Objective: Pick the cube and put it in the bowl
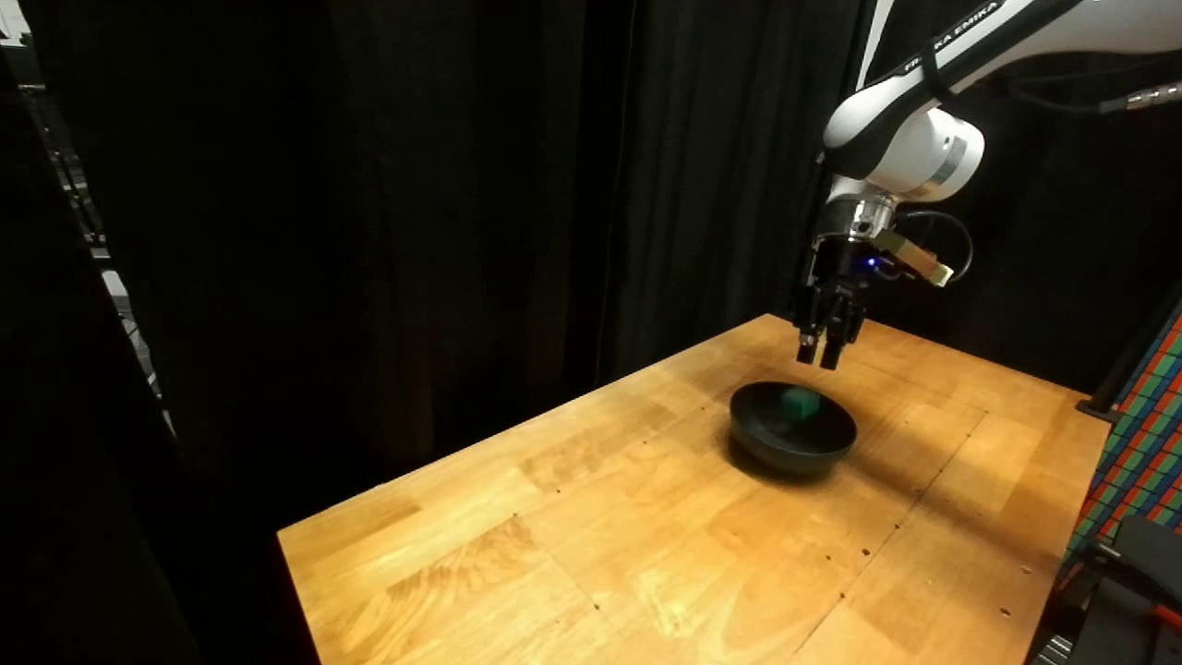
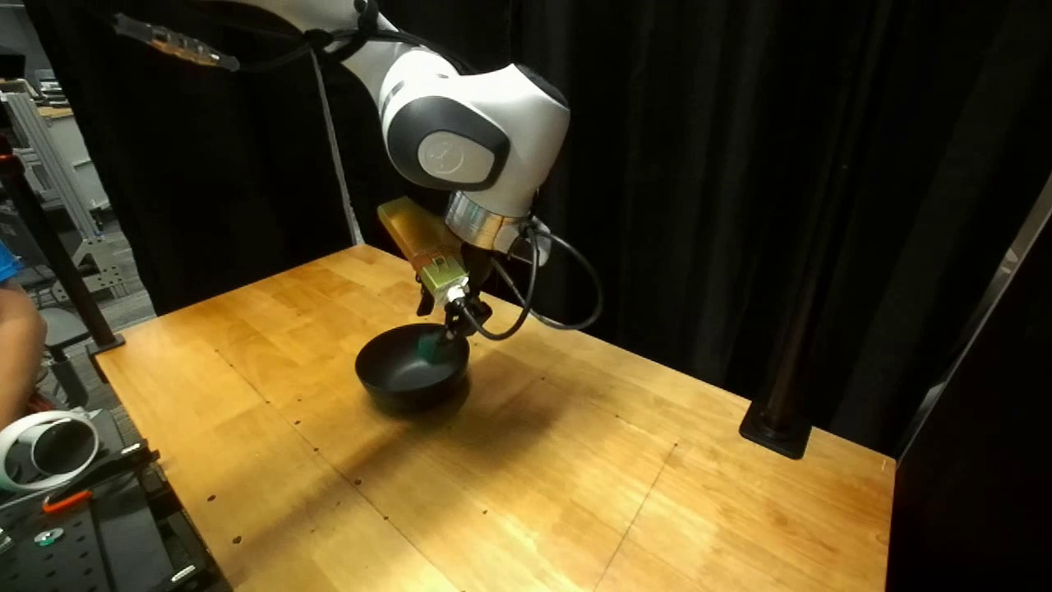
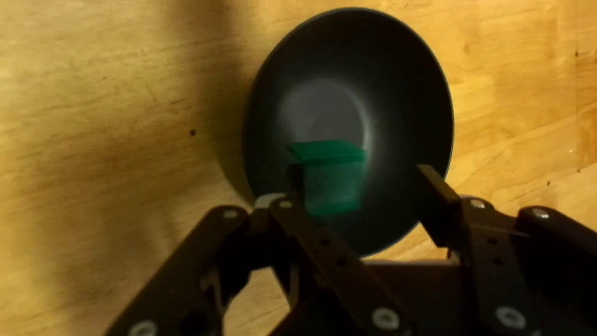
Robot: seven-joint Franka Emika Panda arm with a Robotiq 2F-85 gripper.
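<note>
The green cube shows blurred inside the outline of the matte black bowl in both exterior views. The cube (image 1: 800,403) (image 2: 428,349) lies toward the side of the bowl (image 1: 792,459) (image 2: 403,376) beneath the gripper. I cannot tell whether it rests on the bowl's inner surface or is in the air. My gripper (image 1: 818,358) is above the bowl's edge, with its fingers apart and the cube below them. In the wrist view the fingers (image 3: 361,179) are spread, and the smeared cube (image 3: 332,183) is close to the left finger, over the bowl (image 3: 401,102).
The bowl stands on a wooden table (image 1: 665,536). A black post base (image 2: 775,432) is fixed at the table's edge. A side cart (image 2: 99,526) with a white roll (image 2: 78,427) stands beside the table. Black curtains (image 1: 416,231) hang behind. A person's arm (image 2: 20,353) shows at an edge.
</note>
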